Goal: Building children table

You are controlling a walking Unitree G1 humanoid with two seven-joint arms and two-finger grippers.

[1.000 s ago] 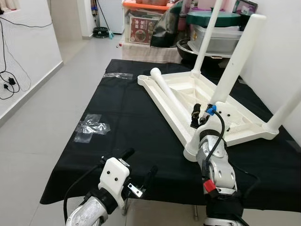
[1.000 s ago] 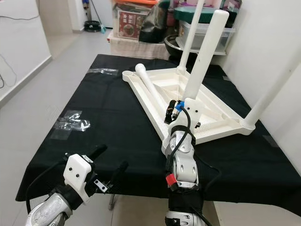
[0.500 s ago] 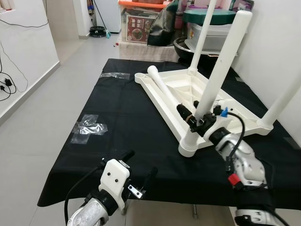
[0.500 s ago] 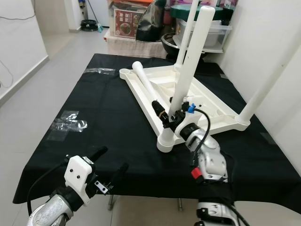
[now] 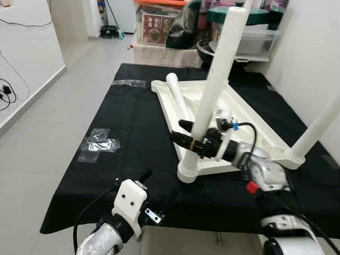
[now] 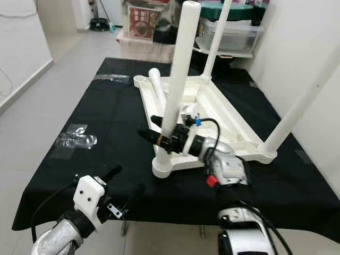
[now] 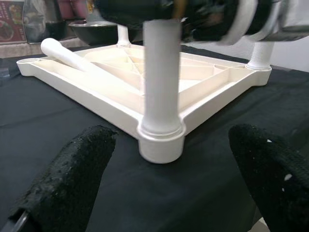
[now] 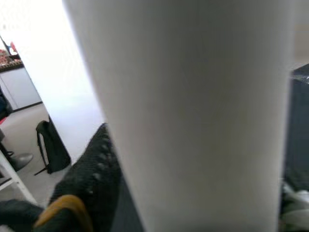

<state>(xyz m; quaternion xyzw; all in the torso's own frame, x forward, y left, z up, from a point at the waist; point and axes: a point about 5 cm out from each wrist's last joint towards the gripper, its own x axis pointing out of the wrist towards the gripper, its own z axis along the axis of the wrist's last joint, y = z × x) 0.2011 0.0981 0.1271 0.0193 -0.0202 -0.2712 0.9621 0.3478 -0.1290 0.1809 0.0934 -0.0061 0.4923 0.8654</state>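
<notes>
My right gripper (image 5: 192, 142) has its two black fingers closed around a white table leg (image 5: 216, 79), low down on it. That leg stands up in the near corner of the white table top (image 5: 249, 119), which lies upside down on the black cloth (image 5: 133, 138). One more leg (image 5: 177, 98) lies flat inside the table top. My left gripper (image 5: 156, 191) hangs over the near edge of the cloth, fingers wide apart and holding nothing. Clear tape (image 5: 101, 143) is stuck on the cloth.
</notes>
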